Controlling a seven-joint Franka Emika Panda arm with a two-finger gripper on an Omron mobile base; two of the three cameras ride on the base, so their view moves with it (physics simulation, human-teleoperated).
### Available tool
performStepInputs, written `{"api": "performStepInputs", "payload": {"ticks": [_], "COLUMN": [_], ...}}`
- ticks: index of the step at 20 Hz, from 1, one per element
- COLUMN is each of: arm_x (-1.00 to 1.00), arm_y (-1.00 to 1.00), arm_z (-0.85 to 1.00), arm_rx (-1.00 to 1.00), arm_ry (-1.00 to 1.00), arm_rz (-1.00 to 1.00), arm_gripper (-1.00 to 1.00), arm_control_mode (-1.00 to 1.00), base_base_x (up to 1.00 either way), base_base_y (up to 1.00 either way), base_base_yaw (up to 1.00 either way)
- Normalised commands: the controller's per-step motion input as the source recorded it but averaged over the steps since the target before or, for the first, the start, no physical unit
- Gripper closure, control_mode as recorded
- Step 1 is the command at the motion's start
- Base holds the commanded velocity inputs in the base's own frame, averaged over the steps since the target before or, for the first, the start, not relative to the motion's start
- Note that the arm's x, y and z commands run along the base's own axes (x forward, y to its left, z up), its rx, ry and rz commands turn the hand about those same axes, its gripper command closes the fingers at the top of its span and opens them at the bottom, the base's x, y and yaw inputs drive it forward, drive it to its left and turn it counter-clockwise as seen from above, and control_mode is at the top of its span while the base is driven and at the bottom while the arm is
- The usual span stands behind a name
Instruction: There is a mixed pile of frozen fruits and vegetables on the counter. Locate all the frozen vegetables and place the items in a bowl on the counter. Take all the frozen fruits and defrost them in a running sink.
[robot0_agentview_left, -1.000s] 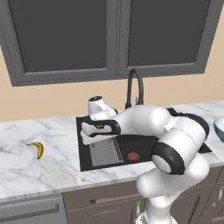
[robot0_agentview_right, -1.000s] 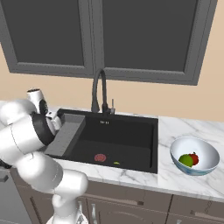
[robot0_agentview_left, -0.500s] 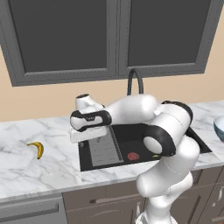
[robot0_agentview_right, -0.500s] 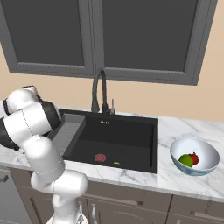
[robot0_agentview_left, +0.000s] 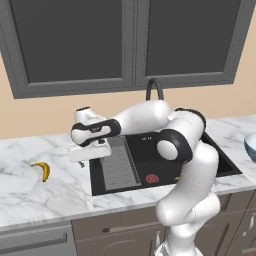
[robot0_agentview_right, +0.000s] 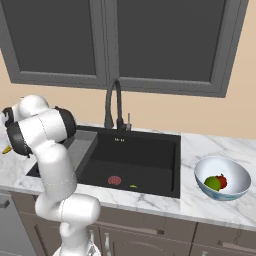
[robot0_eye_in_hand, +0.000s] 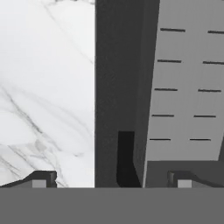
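Note:
The yellow banana (robot0_agentview_left: 42, 170) lies alone on the white marble counter (robot0_agentview_left: 30, 200), left of the black sink (robot0_agentview_left: 155, 162). My gripper (robot0_agentview_left: 89, 160) hangs open and empty over the sink's left rim, a short way right of the banana. In the hand view the fingertips (robot0_eye_in_hand: 41, 179) straddle that rim, with marble (robot0_eye_in_hand: 43, 87) on one side and the grey ribbed tray (robot0_eye_in_hand: 183, 87) on the other. The pale bowl (robot0_agentview_right: 235, 192) right of the sink (robot0_agentview_right: 145, 150) holds a green ball (robot0_agentview_right: 212, 183) and a red round piece (robot0_agentview_right: 222, 181). A small yellow-green piece (robot0_agentview_right: 133, 186) lies in the basin near the reddish drain (robot0_agentview_right: 115, 180).
The tall black arched faucet (robot0_agentview_right: 112, 102) stands behind the basin. Dark wall cabinets (robot0_agentview_left: 125, 40) hang above the counter. My own arm arches over the sink's middle. Brown-grey cabinet fronts (robot0_agentview_left: 115, 230) run below the counter's front edge.
The arm has swung left, carrying the open gripper from above the ribbed tray to the sink's left rim, closer to the banana. Nothing else has moved.

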Motion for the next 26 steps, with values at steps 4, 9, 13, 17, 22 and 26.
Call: {"api": "performStepInputs", "payload": {"ticks": [4,9,13,17,22,26], "arm_x": [0.08,0.14,0.15,0.03,0.02,0.05], "arm_y": [0.44,0.46,0.38,0.26,0.39,0.47], "arm_z": [-0.06,-0.05,0.01,0.12,0.04,0.0], "arm_rx": [-0.03,-0.02,-0.03,0.0,0.0,0.0], "arm_ry": [0.02,0.0,0.0,0.0,0.01,0.01], "arm_rz": [-0.07,-0.06,-0.06,-0.01,0.0,0.01], "arm_gripper": [-1.0,-1.0,-1.0,-1.0,-1.0,-1.0], "arm_control_mode": [-1.0,-1.0,-1.0,-1.0,-1.0,-1.0], "base_base_x": [0.0,0.0,0.0,0.0,0.0,0.0], "base_base_y": [0.0,0.0,0.0,0.0,0.0,0.0], "base_base_yaw": [0.0,0.0,0.0,0.0,0.0,0.0]}}
